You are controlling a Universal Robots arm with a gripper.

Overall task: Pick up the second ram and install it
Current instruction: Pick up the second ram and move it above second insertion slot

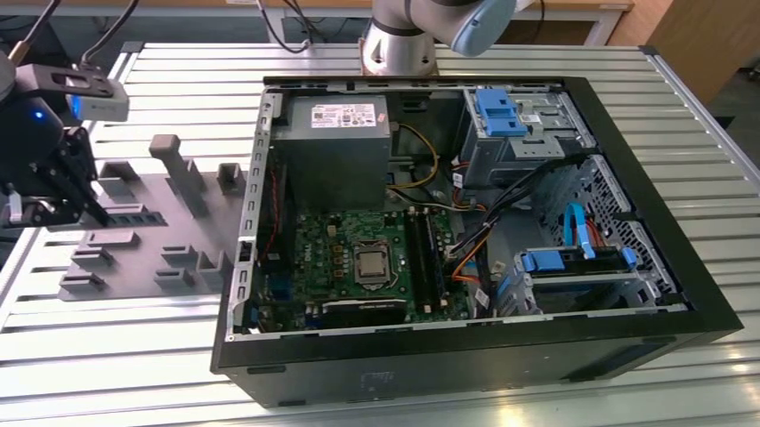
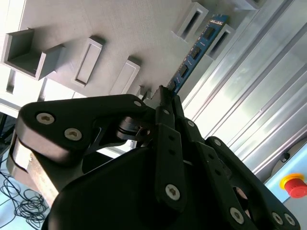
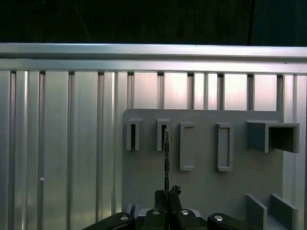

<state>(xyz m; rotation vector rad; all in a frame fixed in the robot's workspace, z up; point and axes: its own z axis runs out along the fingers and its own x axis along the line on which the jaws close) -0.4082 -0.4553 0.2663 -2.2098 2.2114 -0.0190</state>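
Long thin blue-green second ram stick [image 2: 193, 51] pinched tight in black gripper [image 2: 163, 96], far end at slot [image 3: 160, 139] by edge of grey plastic tray [image 2: 96, 24]

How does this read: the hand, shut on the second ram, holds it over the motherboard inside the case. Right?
Wrong in one respect: the hand, shut on the second ram, holds it over the grey tray beside the case, not over the motherboard. The second wrist view shows it.
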